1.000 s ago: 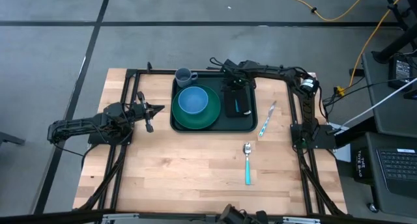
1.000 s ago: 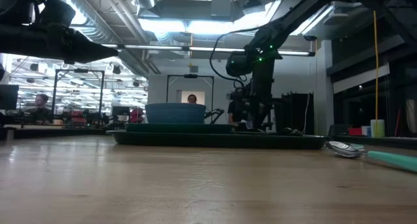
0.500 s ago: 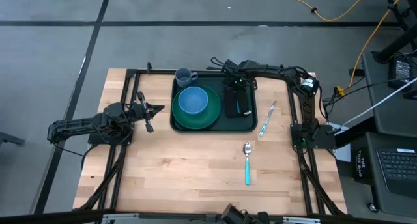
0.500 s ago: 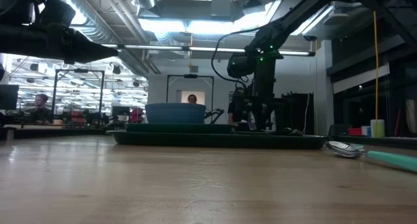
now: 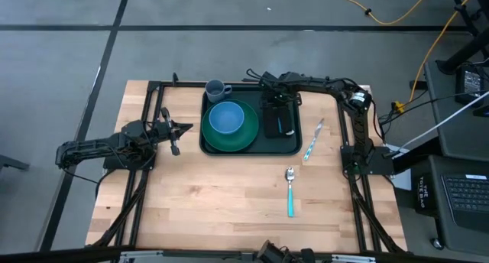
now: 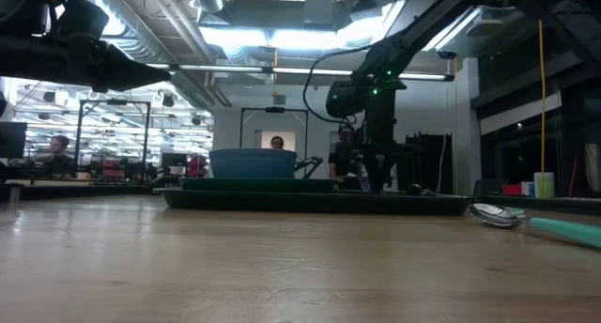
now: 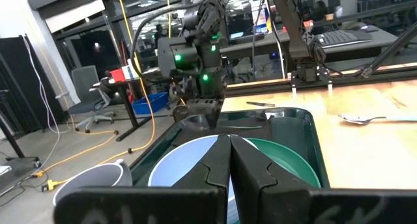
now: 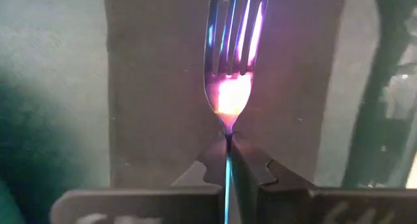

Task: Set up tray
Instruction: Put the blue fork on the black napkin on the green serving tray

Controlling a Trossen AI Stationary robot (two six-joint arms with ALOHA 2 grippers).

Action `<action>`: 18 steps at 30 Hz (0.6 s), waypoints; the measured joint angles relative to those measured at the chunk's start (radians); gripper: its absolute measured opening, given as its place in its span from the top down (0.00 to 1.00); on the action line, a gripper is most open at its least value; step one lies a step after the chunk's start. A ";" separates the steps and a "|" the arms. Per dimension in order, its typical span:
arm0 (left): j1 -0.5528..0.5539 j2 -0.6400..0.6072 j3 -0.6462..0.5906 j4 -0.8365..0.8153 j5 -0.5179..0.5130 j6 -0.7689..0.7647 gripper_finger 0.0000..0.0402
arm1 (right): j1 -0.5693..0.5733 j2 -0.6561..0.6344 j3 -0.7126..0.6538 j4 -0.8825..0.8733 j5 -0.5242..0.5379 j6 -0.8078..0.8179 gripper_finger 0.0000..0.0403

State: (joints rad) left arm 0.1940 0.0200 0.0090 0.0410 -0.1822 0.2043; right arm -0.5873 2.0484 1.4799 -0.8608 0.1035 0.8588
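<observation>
Tray (image 5: 289, 144) sits at the tabletop's (image 5: 221, 194) far centre, already carrying green plate (image 5: 246, 137), blue bowl (image 5: 226, 118), mug (image 5: 216, 89) and black napkin (image 5: 273, 121). Right tool (image 5: 276, 104) hovers over the napkin, fingers pinched on a fork (image 8: 232, 35). Left tool (image 5: 174, 130), closed and empty, waits beside the tray. Likely left: knife (image 5: 314, 140) and spoon (image 5: 290, 190), both off-tray.

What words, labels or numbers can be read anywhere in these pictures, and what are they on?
None can be read.
The tray, blue bowl, green plate, mug, spoon and knife: no lettering visible.
The fork held in the right gripper: reflections only, no mark.
The left gripper, shut beside the tray: pale smudges below its fingers, too blurred to read.
Screens and signs in the room behind: too small.
</observation>
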 joint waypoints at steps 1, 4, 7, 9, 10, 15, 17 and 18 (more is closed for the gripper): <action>0.000 0.000 0.000 0.000 0.000 0.000 0.99 | 0.000 0.007 0.000 0.007 -0.004 -0.001 0.97; 0.000 0.000 0.000 0.000 0.000 0.000 0.99 | 0.000 0.025 0.000 0.009 -0.015 -0.003 0.97; 0.000 0.000 0.000 0.000 0.000 0.000 0.99 | 0.000 0.033 0.000 0.015 -0.016 -0.005 0.97; 0.000 0.000 0.000 0.000 0.000 0.000 0.99 | 0.000 0.034 0.000 0.015 -0.017 -0.006 0.97; 0.000 0.000 0.000 0.000 0.000 0.000 0.99 | 0.000 0.034 0.000 0.015 -0.017 -0.007 0.97; 0.000 0.000 0.000 0.000 0.000 0.000 0.99 | 0.000 0.034 0.000 0.020 -0.019 -0.030 0.97; 0.000 0.000 0.000 0.000 0.000 0.000 0.99 | 0.000 0.034 0.000 0.021 -0.019 -0.030 0.97; 0.000 0.000 0.000 0.000 0.000 0.000 0.99 | 0.000 0.034 0.000 0.021 -0.019 -0.030 0.97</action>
State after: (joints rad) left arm 0.1940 0.0200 0.0087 0.0410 -0.1822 0.2043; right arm -0.5873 2.0823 1.4799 -0.8394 0.0849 0.8284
